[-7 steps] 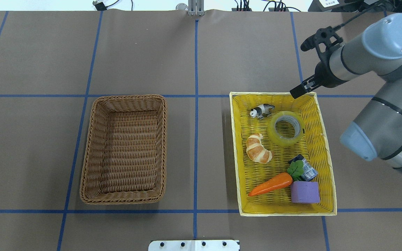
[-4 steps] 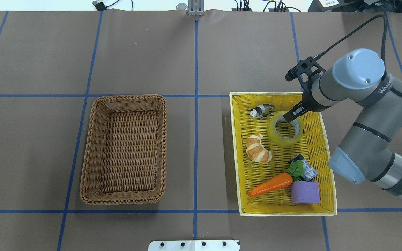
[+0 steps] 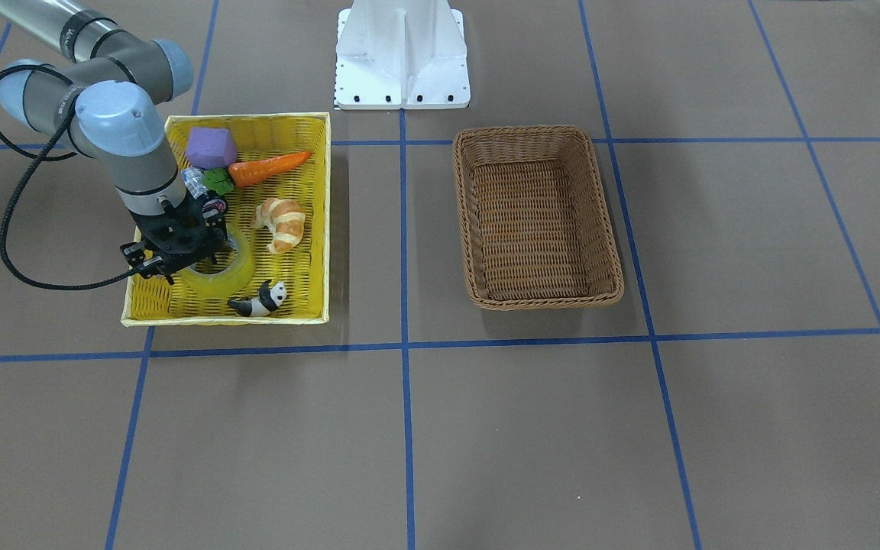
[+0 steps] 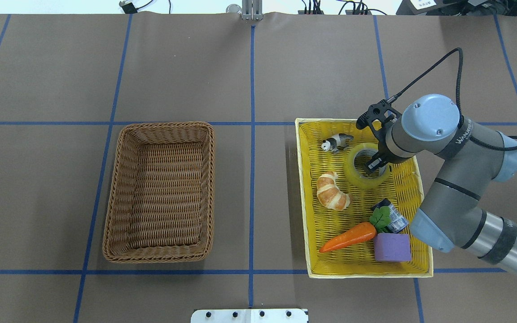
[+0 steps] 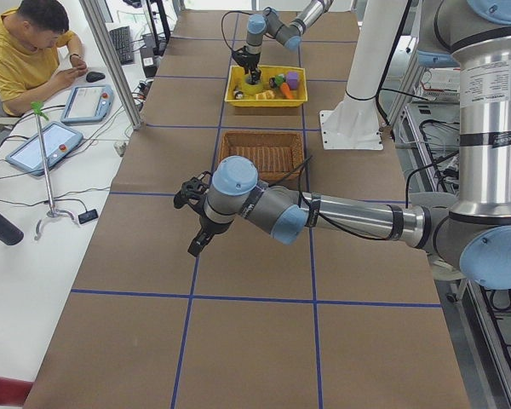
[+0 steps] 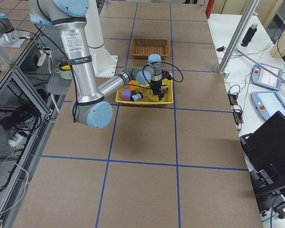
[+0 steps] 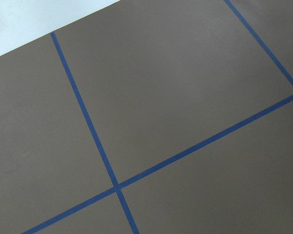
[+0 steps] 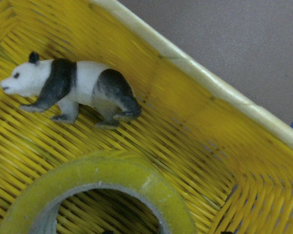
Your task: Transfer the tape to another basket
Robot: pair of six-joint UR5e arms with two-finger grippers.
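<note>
The tape [image 4: 353, 174], a yellowish ring with a grey core, lies flat in the far part of the yellow tray [image 4: 303, 202]. It also shows in the right wrist view [image 8: 102, 170]. My right gripper [image 4: 375, 164] is low over the tape and open, with one finger inside the ring's hole; the other finger is hidden under the wrist. The brown wicker basket [image 4: 115, 193] stands empty to the left of the tray. My left gripper [image 5: 193, 247] hangs over bare table in the exterior left view only, and I cannot tell its state.
The tray also holds a toy panda [image 4: 337, 142] just beyond the tape, a croissant [image 4: 331, 191], a carrot [image 4: 348, 237], a purple block [image 4: 392, 247] and a small capped cylinder [image 4: 395, 217]. Blue tape lines cross the brown table.
My right arm has come down from above the tray's far right corner to the tape. Its finger now sits inside the ring's hole. The tape has not moved.
</note>
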